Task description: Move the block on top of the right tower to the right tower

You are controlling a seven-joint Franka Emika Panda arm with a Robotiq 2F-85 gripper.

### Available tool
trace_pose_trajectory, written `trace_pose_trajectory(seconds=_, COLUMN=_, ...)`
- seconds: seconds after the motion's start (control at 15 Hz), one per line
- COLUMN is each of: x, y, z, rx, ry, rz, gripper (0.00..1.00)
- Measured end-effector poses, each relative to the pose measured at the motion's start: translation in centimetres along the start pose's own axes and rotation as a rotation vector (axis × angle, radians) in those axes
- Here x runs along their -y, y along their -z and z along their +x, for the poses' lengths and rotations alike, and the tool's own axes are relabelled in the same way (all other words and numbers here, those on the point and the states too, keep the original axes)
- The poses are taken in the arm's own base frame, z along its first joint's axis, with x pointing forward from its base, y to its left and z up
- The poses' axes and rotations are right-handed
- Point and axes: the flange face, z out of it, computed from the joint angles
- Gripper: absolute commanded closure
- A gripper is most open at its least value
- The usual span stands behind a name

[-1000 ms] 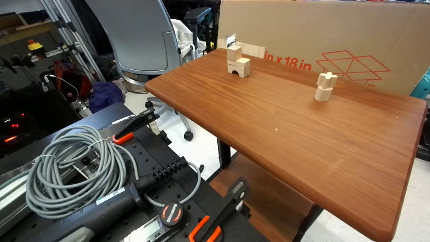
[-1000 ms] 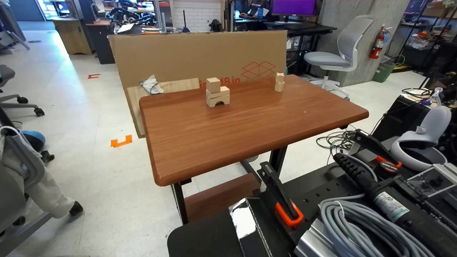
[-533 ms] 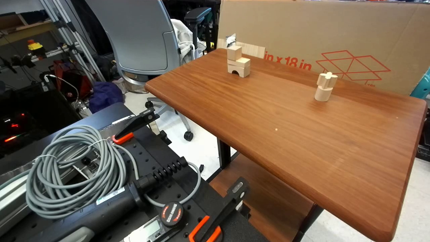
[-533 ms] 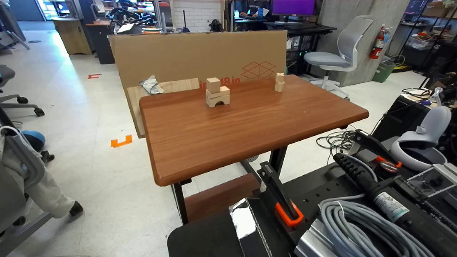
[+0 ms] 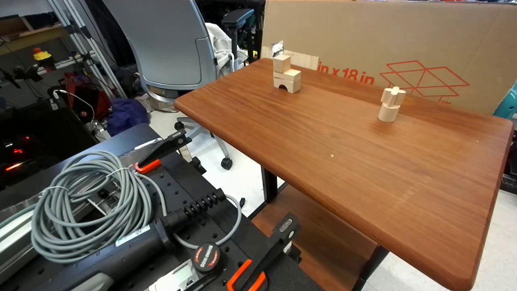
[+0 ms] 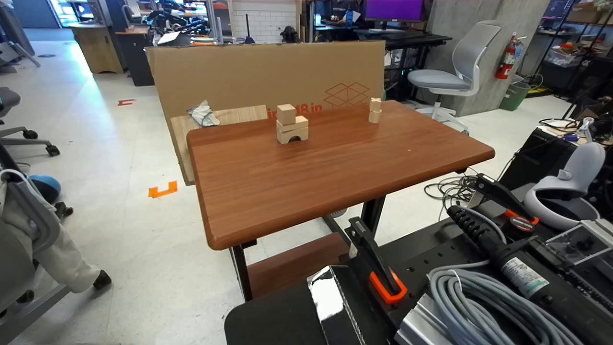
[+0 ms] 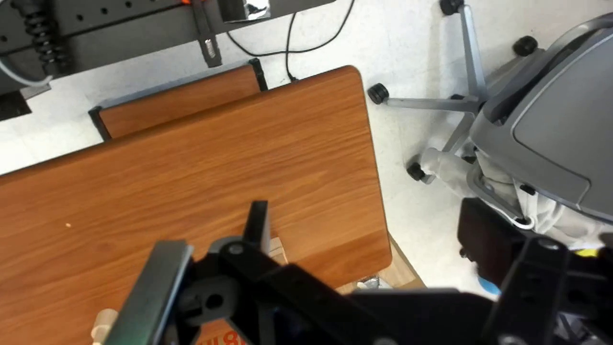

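Note:
The block is a pale wooden cube on a wider, low wooden structure with an arched dark gap. In an exterior view the block and its base show too. The right tower is a slim stack of pale pieces with a cross-shaped top; it also shows in an exterior view. In the wrist view the right tower is partly cut off by my gripper. My gripper is open and empty, above the table; a corner of pale wood shows behind one finger. The arm is out of both exterior views.
The blocks stand on a brown table. A large cardboard sheet stands behind its far edge. A black bench with clamps and coiled cable lies in front. An office chair stands beside the table.

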Motion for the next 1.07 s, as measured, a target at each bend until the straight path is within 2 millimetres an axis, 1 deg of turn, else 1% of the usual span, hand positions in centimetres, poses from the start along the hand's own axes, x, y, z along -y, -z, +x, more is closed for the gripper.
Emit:
trace_pose_trajectory(seconds=0.2, x=-0.6, y=-2.6, z=3.5, rx=0.022, ry=0.08, rz=-0.105, gripper=0.0)
trace_pose_trajectory(seconds=0.47, x=-1.0, y=-5.2, z=8.1, rx=0.03, ry=0.14, rz=-0.183, gripper=0.0)
trace_pose_trajectory(seconds=0.8, x=-1.9, y=-8.4, z=13.3, rx=0.054, ry=0.164, rz=-0.21, gripper=0.0)
trace_pose_trajectory(seconds=1.07, x=-3.1, y=-12.1, z=17.1, rx=0.093, ry=0.169, rz=-0.207, gripper=0.0)
